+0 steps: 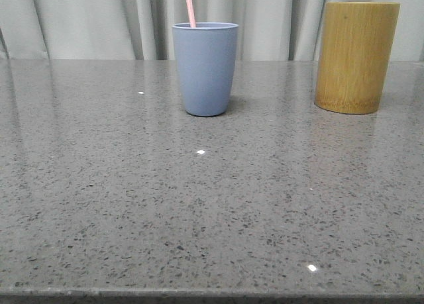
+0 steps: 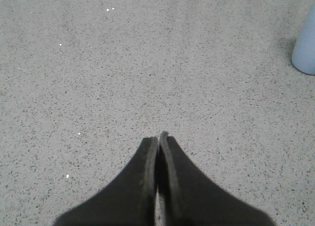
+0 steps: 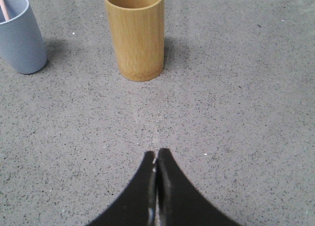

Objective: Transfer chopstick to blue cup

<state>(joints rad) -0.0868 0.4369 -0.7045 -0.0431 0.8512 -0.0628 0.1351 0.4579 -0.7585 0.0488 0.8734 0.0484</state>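
Observation:
The blue cup point(image 1: 205, 69) stands upright at the back middle of the grey stone table. A pale pink chopstick point(image 1: 189, 6) sticks up out of it, leaning a little left; only its upper end shows. The cup also shows in the right wrist view point(image 3: 20, 36) with the stick's end point(image 3: 4, 7) inside, and its edge in the left wrist view point(image 2: 305, 44). My left gripper point(image 2: 158, 137) is shut and empty over bare table. My right gripper point(image 3: 156, 153) is shut and empty, short of the bamboo holder. Neither gripper shows in the front view.
A taller yellow-brown bamboo holder point(image 1: 355, 57) stands at the back right; in the right wrist view point(image 3: 134, 34) its inside looks empty. A grey curtain point(image 1: 99, 19) hangs behind the table. The table's front edge point(image 1: 212, 294) runs along the bottom.

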